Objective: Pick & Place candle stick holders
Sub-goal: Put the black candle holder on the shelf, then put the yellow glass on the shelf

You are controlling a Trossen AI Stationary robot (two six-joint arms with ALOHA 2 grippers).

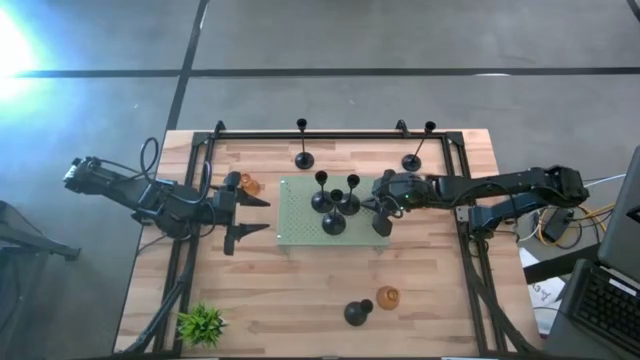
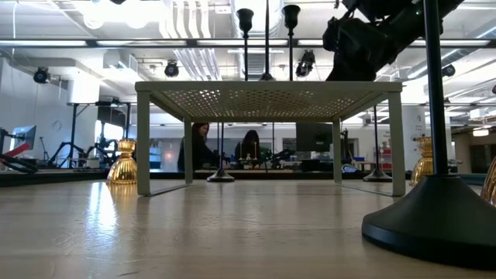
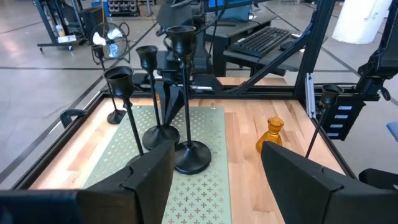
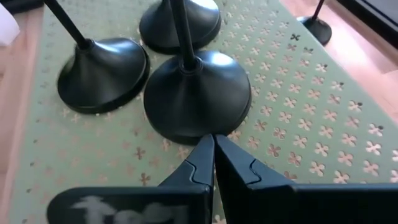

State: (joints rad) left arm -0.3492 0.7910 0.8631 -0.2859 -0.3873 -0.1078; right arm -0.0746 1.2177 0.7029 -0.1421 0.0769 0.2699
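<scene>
Here, high view, left to right: left gripper (image 1: pixel 243 217), fingers spread wide and empty, left of centre beside one amber holder (image 1: pixel 248 185). Three black candle stick holders (image 1: pixel 334 222) stand on the pale green platform (image 1: pixel 300 215) at centre; two more at upper centre, one at lower centre beside a second amber holder (image 1: pixel 388 298). Right gripper (image 1: pixel 378 207), fingers pressed together on nothing, at the platform's right edge.

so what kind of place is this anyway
Probably a robotics lab or open-plan workshop. Beyond the wooden table the low view shows exposed ceiling ducts and people at desks; the left wrist view shows a keyboard on a workstation.
</scene>
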